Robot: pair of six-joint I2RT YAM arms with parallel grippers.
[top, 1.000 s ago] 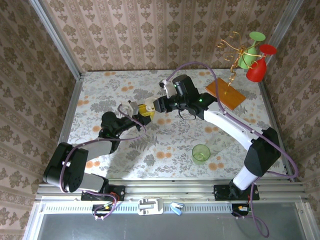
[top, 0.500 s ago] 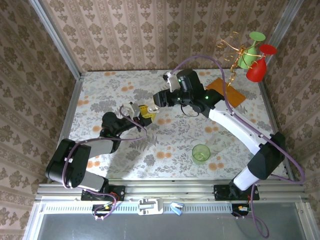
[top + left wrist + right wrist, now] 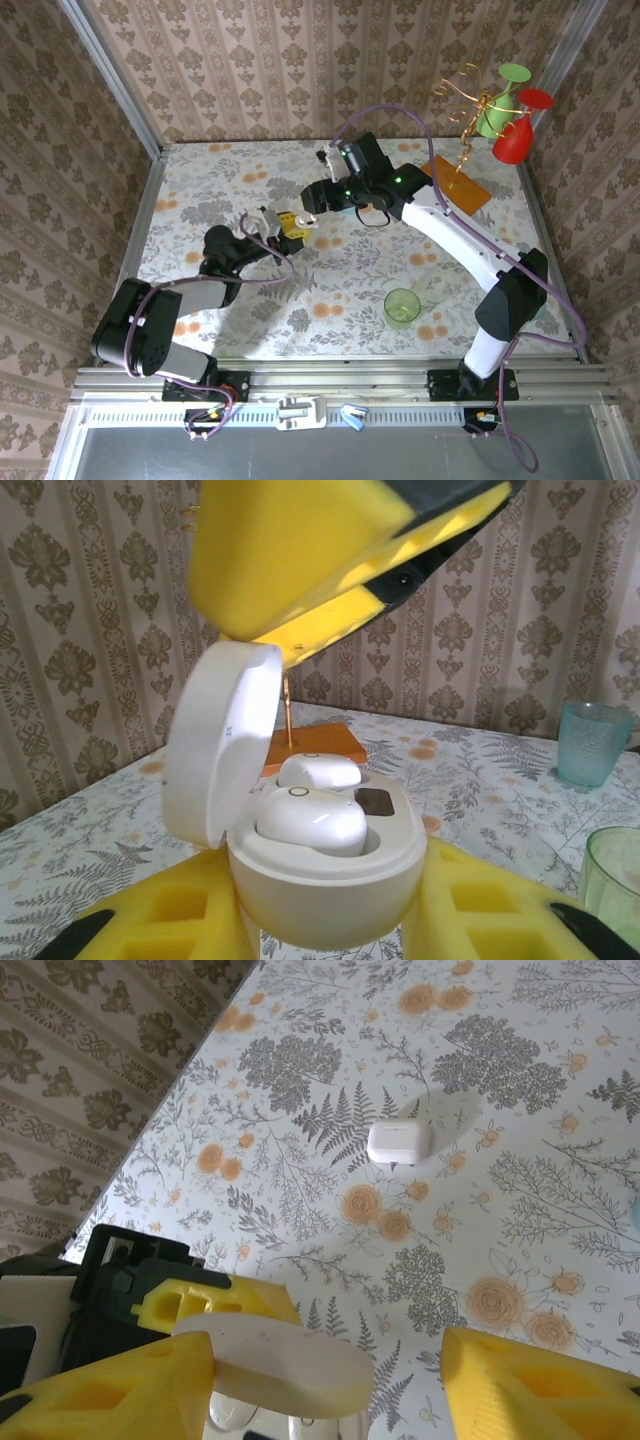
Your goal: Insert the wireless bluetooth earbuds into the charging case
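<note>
My left gripper (image 3: 330,925) is shut on a white charging case (image 3: 330,895) and holds it upright between its yellow fingers (image 3: 170,920), lid (image 3: 215,740) swung open to the left. Two white earbuds (image 3: 310,820) sit in the case's wells, the far one (image 3: 318,771) behind the near one. My right gripper (image 3: 320,1390) hovers just above the case with its jaws open and nothing between them. Its left finger (image 3: 100,1390) is beside the lid (image 3: 290,1365). From above, the left gripper (image 3: 283,226) and right gripper (image 3: 312,200) are close together at mid-table.
A second small white case (image 3: 398,1141) lies shut on the floral table. A green cup (image 3: 402,306) stands front right. An orange board (image 3: 452,186) with a wire stand and red and green pieces (image 3: 510,120) sits at the back right. A teal cup (image 3: 595,742) stands further off.
My right gripper has opened and pulled up and back from the case. The left gripper has kept its hold and has hardly moved.
</note>
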